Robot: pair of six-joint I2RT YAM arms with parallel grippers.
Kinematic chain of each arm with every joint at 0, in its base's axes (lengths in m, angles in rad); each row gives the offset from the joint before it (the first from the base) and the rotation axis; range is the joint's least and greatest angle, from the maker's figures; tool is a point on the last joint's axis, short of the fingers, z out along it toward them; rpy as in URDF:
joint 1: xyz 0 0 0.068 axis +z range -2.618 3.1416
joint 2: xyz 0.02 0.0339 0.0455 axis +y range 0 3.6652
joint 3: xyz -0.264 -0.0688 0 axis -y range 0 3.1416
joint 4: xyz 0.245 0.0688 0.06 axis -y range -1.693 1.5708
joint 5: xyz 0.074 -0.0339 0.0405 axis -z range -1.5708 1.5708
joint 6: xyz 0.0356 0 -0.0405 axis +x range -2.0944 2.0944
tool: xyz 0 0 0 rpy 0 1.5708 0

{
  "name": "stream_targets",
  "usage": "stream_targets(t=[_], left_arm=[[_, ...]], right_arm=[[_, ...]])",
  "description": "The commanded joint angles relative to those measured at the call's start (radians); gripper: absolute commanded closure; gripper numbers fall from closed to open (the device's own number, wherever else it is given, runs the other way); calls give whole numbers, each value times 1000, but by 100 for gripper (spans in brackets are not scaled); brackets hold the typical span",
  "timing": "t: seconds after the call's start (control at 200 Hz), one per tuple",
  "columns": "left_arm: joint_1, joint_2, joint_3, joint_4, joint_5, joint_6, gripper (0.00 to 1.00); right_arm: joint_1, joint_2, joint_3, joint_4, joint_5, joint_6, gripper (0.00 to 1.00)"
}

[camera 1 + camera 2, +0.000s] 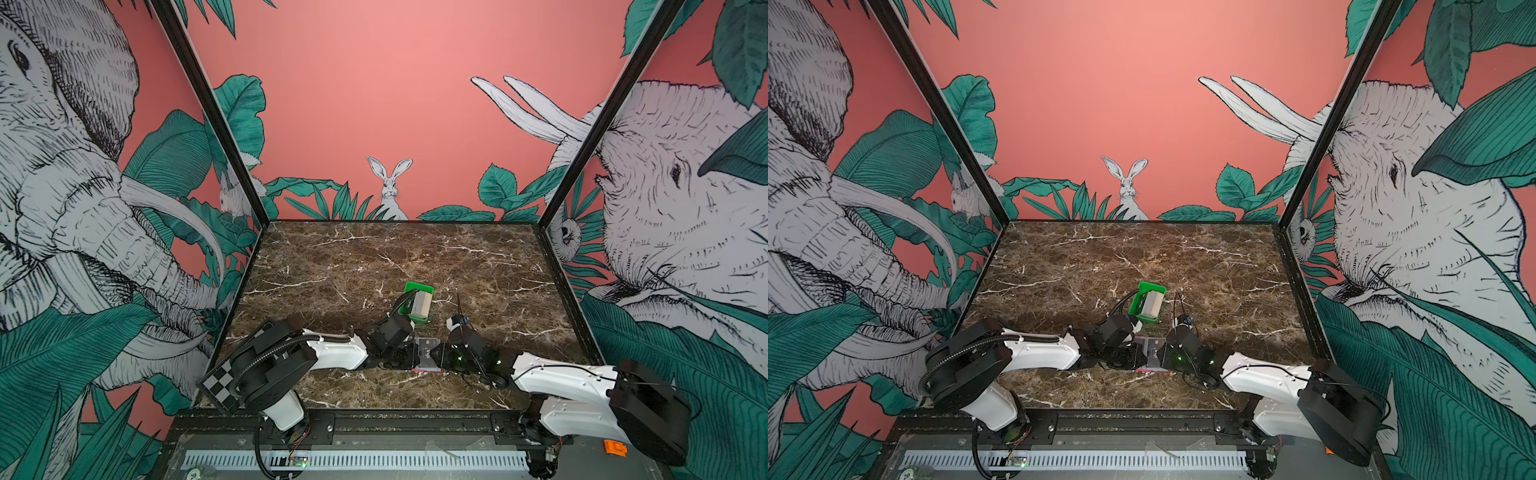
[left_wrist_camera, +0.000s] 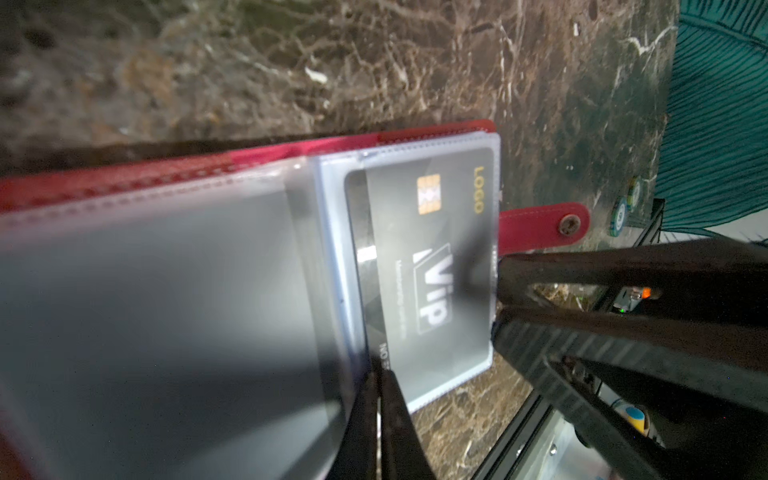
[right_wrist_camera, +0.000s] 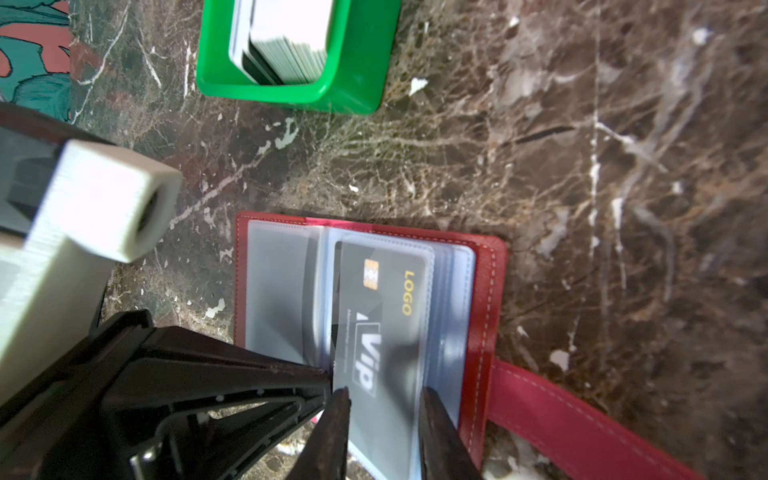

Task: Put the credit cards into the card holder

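Observation:
The red card holder (image 3: 486, 291) lies open near the table's front, seen in both top views (image 1: 430, 370) (image 1: 1156, 371). A black "VIP" credit card (image 2: 432, 266) (image 3: 382, 316) sits mostly inside a frosted pocket, with one long edge still outside. My left gripper (image 2: 379, 378) (image 1: 413, 355) is shut on that outer edge. My right gripper (image 3: 384, 392) (image 1: 436, 353) is open, its two tips apart on the same pocket near the snap tab (image 2: 544, 226). More credit cards (image 1: 420, 303) (image 3: 291, 33), pale ones, stand stacked in the green tray.
The green tray (image 1: 417, 286) (image 3: 291, 91) stands just behind the card holder, close to both wrists. Patterned walls enclose the marble table on three sides. A black rail runs along the front edge.

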Motion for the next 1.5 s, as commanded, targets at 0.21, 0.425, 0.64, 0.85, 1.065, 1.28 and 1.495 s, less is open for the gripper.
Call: stream_targets(t=[0.21,0.425,0.64,0.85,1.065,1.28,1.495], left_arm=[[-3,-35,-28,-62,-7,-6,92],[11,-64,-32,-67,-1,-2,92],[26,-83,-42,-48,24,1,92],[54,-114,-75,3,53,-15,92],[103,-172,-109,21,96,-11,92],[154,-208,-153,33,106,-12,92],[181,-198,-185,69,114,-13,92]], right_arm=[[-1,-19,5,74,-46,-44,72],[2,-1,33,65,-57,-59,71],[18,32,80,28,-48,-78,71],[33,66,127,-28,-25,-91,69],[43,103,165,-35,-35,-98,64],[57,141,210,-46,-37,-103,61],[72,176,252,-47,-51,-110,59]])
